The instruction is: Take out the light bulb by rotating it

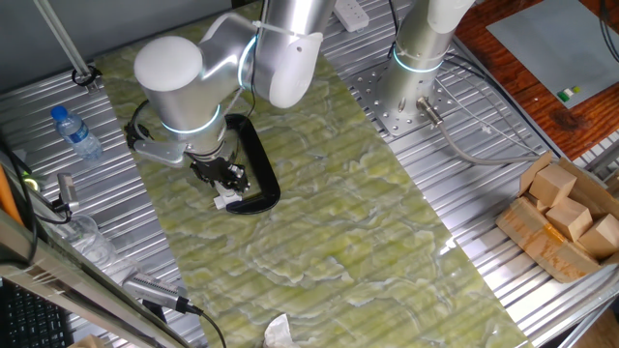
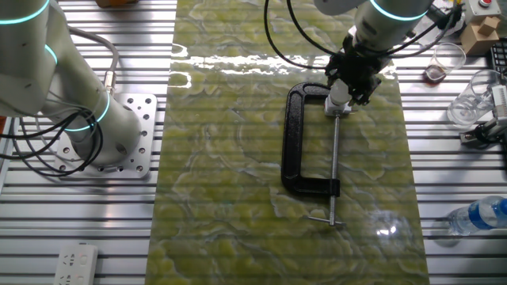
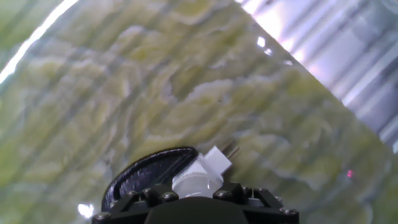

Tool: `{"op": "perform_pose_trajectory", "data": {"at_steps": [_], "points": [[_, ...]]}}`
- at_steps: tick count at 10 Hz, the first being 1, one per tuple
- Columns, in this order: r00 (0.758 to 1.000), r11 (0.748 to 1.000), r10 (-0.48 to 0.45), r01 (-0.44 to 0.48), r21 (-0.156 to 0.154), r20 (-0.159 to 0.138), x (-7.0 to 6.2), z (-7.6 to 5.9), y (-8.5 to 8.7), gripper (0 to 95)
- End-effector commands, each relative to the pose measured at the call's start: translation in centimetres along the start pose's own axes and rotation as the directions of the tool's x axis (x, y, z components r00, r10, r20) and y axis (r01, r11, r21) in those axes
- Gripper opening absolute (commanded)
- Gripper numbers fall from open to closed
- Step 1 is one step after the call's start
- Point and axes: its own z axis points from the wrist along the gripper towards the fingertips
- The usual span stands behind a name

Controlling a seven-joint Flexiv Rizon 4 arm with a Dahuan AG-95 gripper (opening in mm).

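Observation:
The small white light bulb (image 3: pixel 194 185) sits in a white boxy socket piece (image 3: pixel 216 160) held in the black C-shaped clamp (image 2: pixel 295 142), which lies flat on the green marbled mat. My gripper (image 2: pixel 349 79) stands over the clamp's end and is shut around the bulb. In the hand view the bulb fills the gap right against the gripper body. In one fixed view the gripper (image 1: pixel 228 180) hides the bulb and only the socket piece (image 1: pixel 223 202) shows below it. The clamp's thin screw rod (image 2: pixel 333 170) runs away from the socket.
A second robot base (image 1: pixel 418 53) stands at the mat's edge. A water bottle (image 1: pixel 75 132) and glassware (image 2: pixel 473 103) lie on the metal table beside the mat. A cardboard box of wooden blocks (image 1: pixel 566 217) sits at the right.

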Motion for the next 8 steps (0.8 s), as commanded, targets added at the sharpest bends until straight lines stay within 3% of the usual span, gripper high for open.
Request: {"op": "perform_pose_trajectory", "data": {"at_steps": [1, 8], "points": [[0.958, 0.958, 0.286, -0.286, -0.011, 0.006, 0.01, -0.01, -0.03, 57.0], [0.895, 0.895, 0.445, -0.445, -0.014, 0.0, 0.05, 0.02, -0.04, 57.0]]}}
